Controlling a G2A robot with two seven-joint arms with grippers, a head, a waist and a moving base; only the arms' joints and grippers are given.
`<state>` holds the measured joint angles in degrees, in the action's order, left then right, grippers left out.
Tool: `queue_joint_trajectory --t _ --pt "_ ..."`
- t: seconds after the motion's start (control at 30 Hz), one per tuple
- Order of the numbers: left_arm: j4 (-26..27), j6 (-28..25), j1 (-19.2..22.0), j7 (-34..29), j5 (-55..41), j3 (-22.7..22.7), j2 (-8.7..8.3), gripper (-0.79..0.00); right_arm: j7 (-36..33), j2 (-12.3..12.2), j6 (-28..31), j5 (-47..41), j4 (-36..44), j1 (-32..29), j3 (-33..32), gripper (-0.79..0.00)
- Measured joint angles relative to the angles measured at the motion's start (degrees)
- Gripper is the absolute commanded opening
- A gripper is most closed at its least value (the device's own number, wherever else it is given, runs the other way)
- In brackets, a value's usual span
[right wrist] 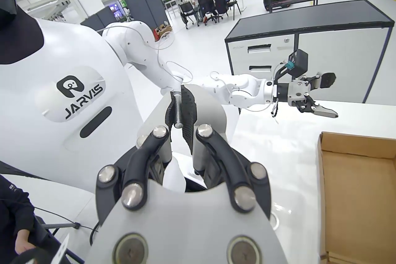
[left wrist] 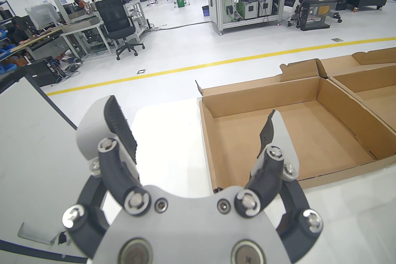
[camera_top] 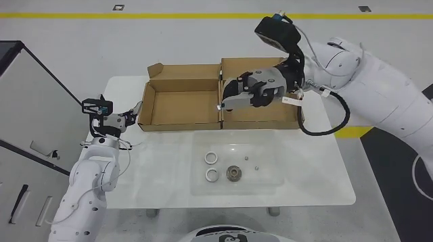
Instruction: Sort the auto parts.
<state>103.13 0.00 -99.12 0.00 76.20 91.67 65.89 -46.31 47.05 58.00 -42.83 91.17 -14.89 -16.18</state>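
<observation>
Right end effector [right wrist: 181, 109] clamped on a threaded bolt [right wrist: 177, 116], poised over the wall between two cardboard boxes [camera_top: 179, 100] — small, stiff, light steel, I'd judge, its threads biting the pads [right wrist: 188, 110] along the shank. Left end effector [left wrist: 195, 126] hangs spread apart by the edge of the worktop [camera_top: 304, 174].

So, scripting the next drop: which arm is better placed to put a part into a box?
Right, likely: the right gripper holds a bolt above the boxes; the left gripper is open and empty beside them.
</observation>
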Motion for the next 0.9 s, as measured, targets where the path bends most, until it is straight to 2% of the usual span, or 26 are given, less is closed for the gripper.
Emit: queue_joint_trajectory --t 0.5,0.63,0.9 --pt "0.0 0.0 0.0 0.0 0.0 0.0 0.0 0.0 0.8 0.0 -0.05 -0.68 0.4 -0.55 -0.46 -0.785" --pt "0.0 0.0 0.0 0.0 0.0 0.0 0.0 0.0 3.7 -0.32 0.0 -3.81 2.39 -3.09 -4.17 -0.785" --pt "0.0 0.0 0.0 0.0 0.0 0.0 0.0 0.0 -0.07 -0.13 0.0 -13.09 7.91 -10.39 -13.74 -0.785"
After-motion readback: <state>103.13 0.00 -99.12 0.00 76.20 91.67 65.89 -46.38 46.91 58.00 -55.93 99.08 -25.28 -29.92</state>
